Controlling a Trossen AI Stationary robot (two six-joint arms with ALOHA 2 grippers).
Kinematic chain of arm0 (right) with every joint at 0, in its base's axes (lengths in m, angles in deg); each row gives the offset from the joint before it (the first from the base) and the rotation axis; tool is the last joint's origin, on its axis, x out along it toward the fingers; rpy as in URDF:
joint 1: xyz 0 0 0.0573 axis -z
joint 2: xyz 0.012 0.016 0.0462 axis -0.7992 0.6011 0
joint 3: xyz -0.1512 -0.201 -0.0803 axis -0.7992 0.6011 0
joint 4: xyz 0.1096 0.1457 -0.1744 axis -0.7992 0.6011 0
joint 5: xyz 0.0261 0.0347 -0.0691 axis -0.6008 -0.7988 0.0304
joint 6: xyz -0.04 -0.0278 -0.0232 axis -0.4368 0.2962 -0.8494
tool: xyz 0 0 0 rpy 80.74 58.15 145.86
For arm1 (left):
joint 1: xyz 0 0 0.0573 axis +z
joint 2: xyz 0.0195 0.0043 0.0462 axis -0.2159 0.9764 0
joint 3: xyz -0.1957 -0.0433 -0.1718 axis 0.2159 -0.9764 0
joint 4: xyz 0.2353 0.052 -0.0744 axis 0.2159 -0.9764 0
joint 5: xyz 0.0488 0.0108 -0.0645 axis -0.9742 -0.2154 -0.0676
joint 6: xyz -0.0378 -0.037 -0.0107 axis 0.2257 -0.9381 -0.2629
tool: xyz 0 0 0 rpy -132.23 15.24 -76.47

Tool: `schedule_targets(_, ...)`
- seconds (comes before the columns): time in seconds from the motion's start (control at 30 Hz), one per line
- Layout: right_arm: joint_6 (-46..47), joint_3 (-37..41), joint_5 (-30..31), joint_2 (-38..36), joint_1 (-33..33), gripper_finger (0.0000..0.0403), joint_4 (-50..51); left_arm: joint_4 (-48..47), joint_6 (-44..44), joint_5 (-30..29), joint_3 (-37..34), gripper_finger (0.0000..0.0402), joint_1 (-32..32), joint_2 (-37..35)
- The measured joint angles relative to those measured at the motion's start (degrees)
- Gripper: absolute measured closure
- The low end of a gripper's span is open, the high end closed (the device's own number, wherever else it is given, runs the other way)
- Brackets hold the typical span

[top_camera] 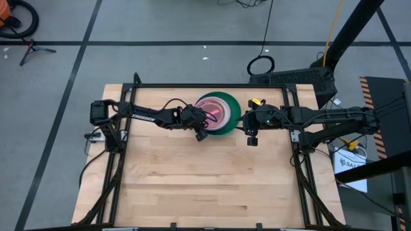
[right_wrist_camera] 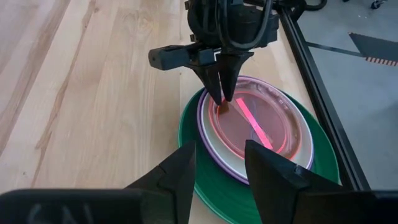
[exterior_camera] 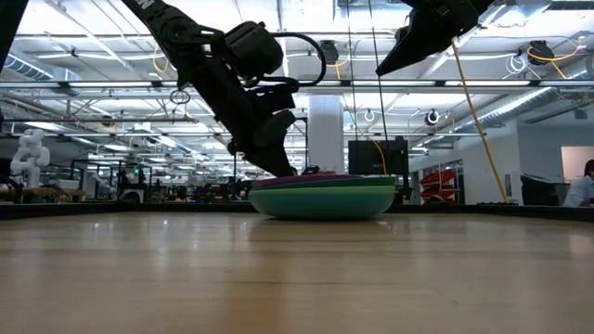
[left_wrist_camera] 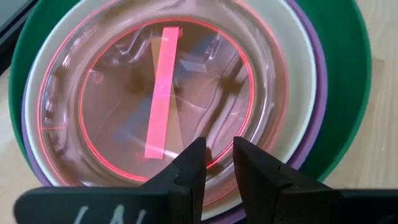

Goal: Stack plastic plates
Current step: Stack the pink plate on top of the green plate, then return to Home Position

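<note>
Near the bench's far edge, the left gripper [right_wrist_camera: 222,99], fingers part open over the pink plate [right_wrist_camera: 258,124] atop the stack [top_camera: 232,117], could push it off-centre if lowered, while the right gripper [right_wrist_camera: 219,163] waits apart.

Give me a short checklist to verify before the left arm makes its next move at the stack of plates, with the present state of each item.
1. The translucent pink round plastic plate lies flat on top of the stack: ok.
2. The left claw is clear of that plate: not ok; its tips are right over it, part open.
3. The plates under it are nested: ok; a white round plate, a purple one and a large dark green one show as rings.
4. The right claw is out of the way: ok; it is open beside the stack, above the wooden table.
5. Every plate is in the stack: ok; no other plate lies on the table.
</note>
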Motion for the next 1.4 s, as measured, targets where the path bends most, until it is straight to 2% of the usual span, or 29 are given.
schedule_targets(0.23, -1.2, 0.0, 0.0, 0.0, 0.0, 0.0273, 0.0, -0.8, 1.8, 0.0, 0.0, 0.0314, -0.6, -1.1)
schedule_targets(0.5, -8.0, 6.5, 0.0, -3.6, 0.5, 0.0273, -5.4, -4.6, 10.2, -3.8, -1.8, 0.0314, -5.5, -10.7)
schedule_targets(0.7, -9.5, 12.7, -3.2, -11.6, 0.6, 0.0273, -12.6, -3.2, 9.5, -5.6, -12.0, 0.0314, -8.1, -21.9)
schedule_targets(0.87, -8.8, 18.7, -3.0, -18.6, 1.0, 0.0273, -16.5, -2.2, 10.0, -5.7, -19.2, 0.0314, -11.1, -32.6)
schedule_targets(1.1, -4.9, 24.8, -1.4, -26.5, 1.7, 0.0273, -18.3, 0.4, 13.5, -5.3, -27.9, 0.0314, -14.7, -47.7)
schedule_targets(1.4, -3.1, 31.8, -1.4, -35.1, 1.6, 0.0273, -20.2, 4.4, 13.4, -4.3, -38.4, 0.0314, -15.3, -66.9)
